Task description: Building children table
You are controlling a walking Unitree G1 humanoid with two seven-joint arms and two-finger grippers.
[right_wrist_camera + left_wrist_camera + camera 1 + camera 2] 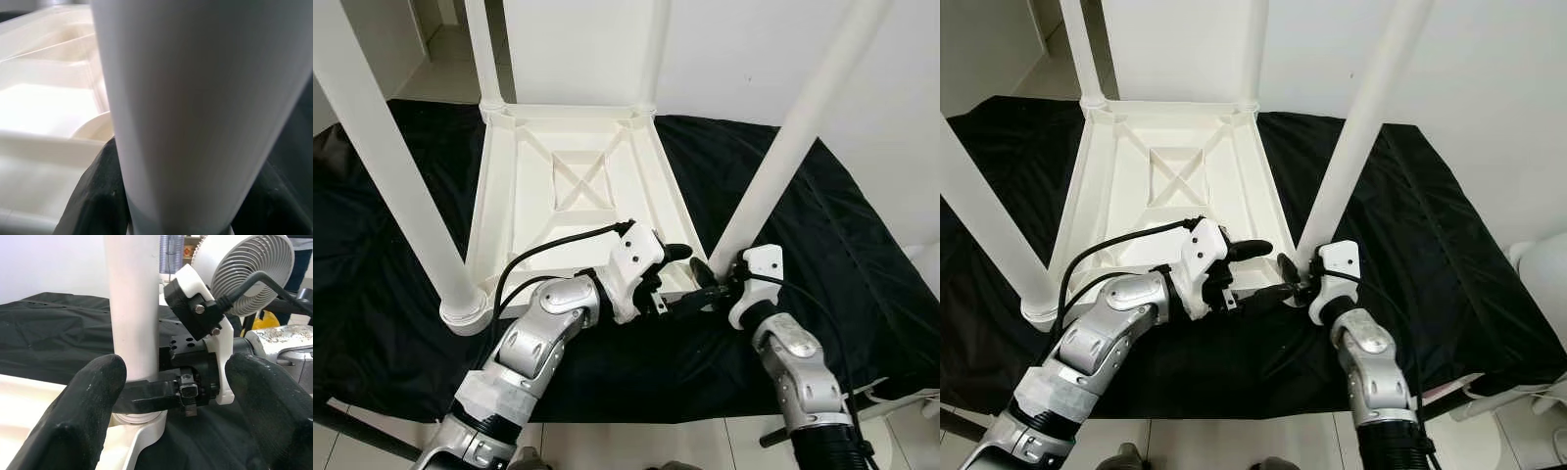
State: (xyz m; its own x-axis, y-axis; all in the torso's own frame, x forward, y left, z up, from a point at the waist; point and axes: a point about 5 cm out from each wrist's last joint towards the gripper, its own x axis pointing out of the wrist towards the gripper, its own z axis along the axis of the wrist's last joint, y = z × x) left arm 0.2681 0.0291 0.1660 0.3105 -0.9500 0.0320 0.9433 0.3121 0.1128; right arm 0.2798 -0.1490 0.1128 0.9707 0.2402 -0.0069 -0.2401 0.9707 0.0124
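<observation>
Right gripper (713, 277) clamps the table leg (773, 162) (near its base).

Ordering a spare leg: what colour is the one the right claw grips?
White, clearest in the left eye view: table leg, right claw.

A black cloth (391, 323) is lying spread and wrinkled over a low surface, hanging down at its near edge over a pale tiled floor (636, 441). A plain white wall (754, 49) is standing behind it, and an opening at the far left is showing more light tiles (435, 73). In the left wrist view a white fan (244, 269) with a ribbed round grille is standing beyond the cloth, with something yellow (266, 320) sitting low beside it.
</observation>
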